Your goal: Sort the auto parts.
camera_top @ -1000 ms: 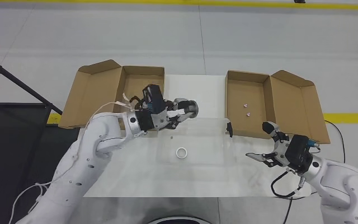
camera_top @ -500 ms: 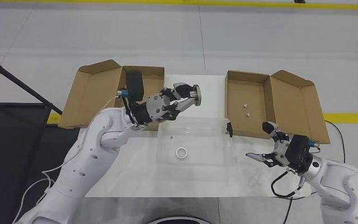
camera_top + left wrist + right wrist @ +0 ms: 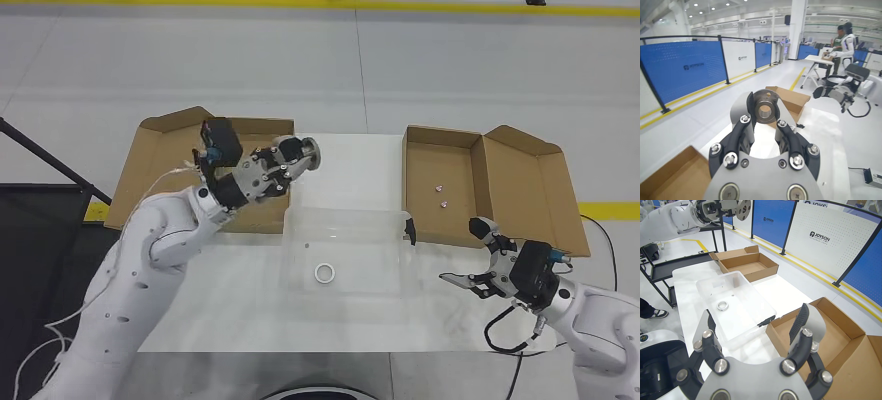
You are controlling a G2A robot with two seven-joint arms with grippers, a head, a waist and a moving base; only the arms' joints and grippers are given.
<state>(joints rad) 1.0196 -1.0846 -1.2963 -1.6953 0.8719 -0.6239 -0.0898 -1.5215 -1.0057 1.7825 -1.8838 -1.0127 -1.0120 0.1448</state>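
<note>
Left gripper: jaws clamped on a metal flange, pads on either side of its short hub, plate end pointing away from the wrist. The part is held in the air, with the left box just below and behind the gripper.

Handling, judged: solid machined steel, so rigid, heavy for its bulk, smooth and likely slippery. The hub is the sensible hold, since the ribbed pads seat on a round neck and the plate acts as a stop. The weight sits forward of the pads, so it may pivot if the arm swings fast. A drop would not hurt it but could dent the cardboard.

Right gripper: jaws wide apart, holding nothing, beside the right box.

Ahead of it, well apart, a ring lies flat on the floor of the clear tray. Judged light, stiff and low-profile, with little height to pinch. Best taken across the outer rim from straight above, or with one finger through the bore.
</note>
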